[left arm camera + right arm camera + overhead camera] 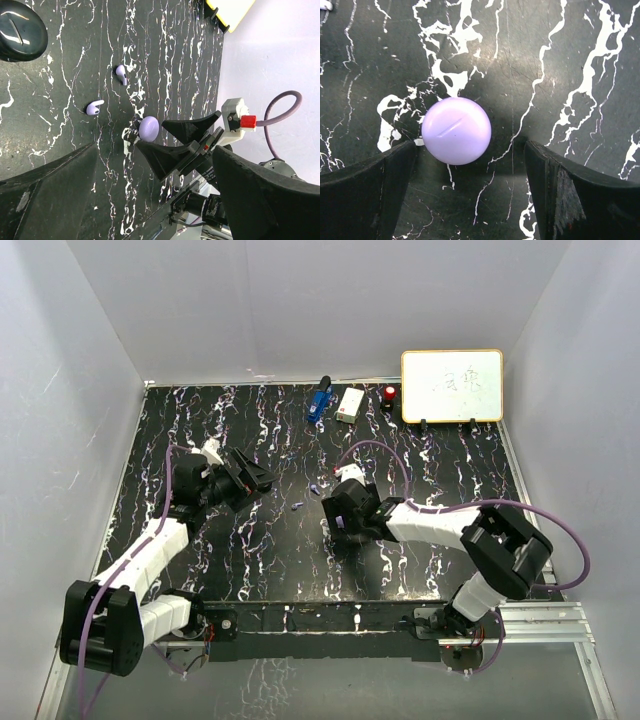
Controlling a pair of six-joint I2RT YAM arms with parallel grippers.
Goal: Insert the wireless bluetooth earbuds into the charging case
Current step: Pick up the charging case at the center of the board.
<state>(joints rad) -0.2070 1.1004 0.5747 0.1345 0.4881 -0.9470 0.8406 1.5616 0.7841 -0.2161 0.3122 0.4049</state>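
Lavender plastic marked the two wireless bluetooth earbuds (pixel 94 107), which lay loose on the black marbled table (pixel 60 75), apart from each other and near the round lavender charging case (pixel 456 130). The case looked closed, and no brand or lettering could be read on its lid. The right gripper (pixel 470 147) straddled the case with jaws apart, one finger almost touching it and the other clear. The left gripper (pixel 260 477) hovered nearby, jaws spread wide and holding nothing. A glossy black puck (pixel 20 30) lay beyond the earbuds. At the table's far edge stood a whiteboard (pixel 452 386), its faint writing illegible.
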